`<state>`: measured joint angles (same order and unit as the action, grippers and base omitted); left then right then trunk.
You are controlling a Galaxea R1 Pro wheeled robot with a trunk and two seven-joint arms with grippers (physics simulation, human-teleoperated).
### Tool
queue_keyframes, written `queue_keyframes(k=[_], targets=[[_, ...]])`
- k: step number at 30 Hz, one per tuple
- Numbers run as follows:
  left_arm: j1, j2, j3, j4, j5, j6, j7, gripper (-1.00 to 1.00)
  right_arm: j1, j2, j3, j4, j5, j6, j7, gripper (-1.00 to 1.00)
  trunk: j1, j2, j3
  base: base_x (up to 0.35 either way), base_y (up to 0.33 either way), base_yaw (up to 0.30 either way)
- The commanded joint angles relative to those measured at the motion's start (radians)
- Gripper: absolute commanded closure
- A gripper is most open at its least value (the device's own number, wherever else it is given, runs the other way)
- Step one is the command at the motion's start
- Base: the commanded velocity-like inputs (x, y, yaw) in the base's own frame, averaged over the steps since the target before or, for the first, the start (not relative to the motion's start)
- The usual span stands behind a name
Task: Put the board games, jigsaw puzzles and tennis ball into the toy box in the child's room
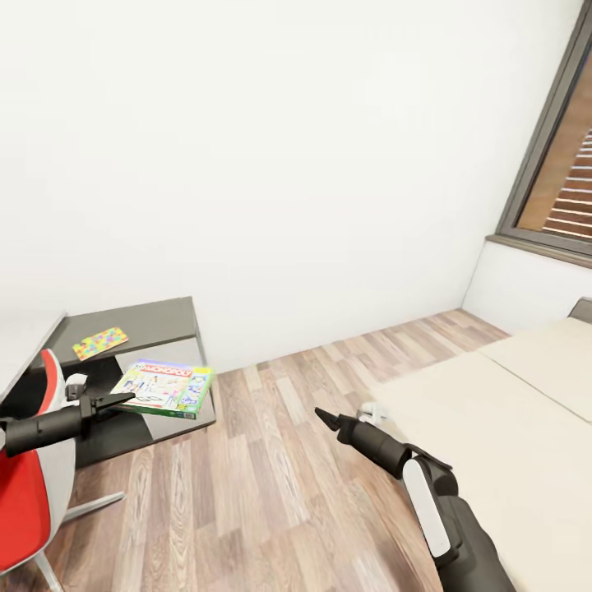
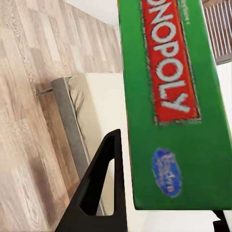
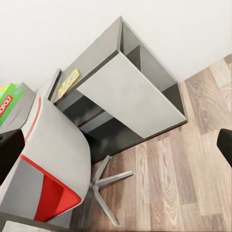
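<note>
My left gripper (image 1: 123,400) is shut on the edge of the white and green Monopoly board game (image 1: 164,388), holding it flat in the air in front of a dark grey cabinet. The box's green side (image 2: 169,106) runs along one black finger (image 2: 99,193) in the left wrist view. One multicoloured jigsaw puzzle (image 1: 100,342) (image 3: 67,82) lies on the cabinet's top. My right gripper (image 1: 325,415) hangs over the floor by the bed (image 1: 493,427), open and holding nothing. The toy box is partly in view and the tennis ball is out of view.
A red and grey swivel chair (image 1: 29,493) (image 3: 53,159) stands at the left, close under my left arm. The pale table top (image 1: 25,341) adjoins the cabinet (image 3: 125,92). Wooden floor (image 1: 263,493) lies between cabinet and bed. A window (image 1: 559,173) is at the upper right.
</note>
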<state>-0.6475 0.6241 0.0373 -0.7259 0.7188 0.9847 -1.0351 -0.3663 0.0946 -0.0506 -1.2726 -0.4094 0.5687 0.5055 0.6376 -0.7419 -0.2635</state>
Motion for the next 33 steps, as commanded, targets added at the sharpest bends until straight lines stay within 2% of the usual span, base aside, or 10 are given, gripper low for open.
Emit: queue_keyframes(k=[1, 33], targets=[[-0.001, 0.000, 0.001, 0.000, 0.004, 0.006, -0.003, 1.00, 0.000, 0.001, -0.003, -0.001, -0.005, 0.008, 0.002, -1.00, -0.004, 0.006, 0.002, 0.000, 0.000, 0.292], [-0.001, 0.000, 0.000, 0.000, 0.004, 0.003, -0.002, 1.00, -0.001, 0.002, -0.002, 0.001, 0.000, 0.005, 0.004, -1.00, -0.126, 0.230, 0.102, 0.000, 0.000, 0.283]])
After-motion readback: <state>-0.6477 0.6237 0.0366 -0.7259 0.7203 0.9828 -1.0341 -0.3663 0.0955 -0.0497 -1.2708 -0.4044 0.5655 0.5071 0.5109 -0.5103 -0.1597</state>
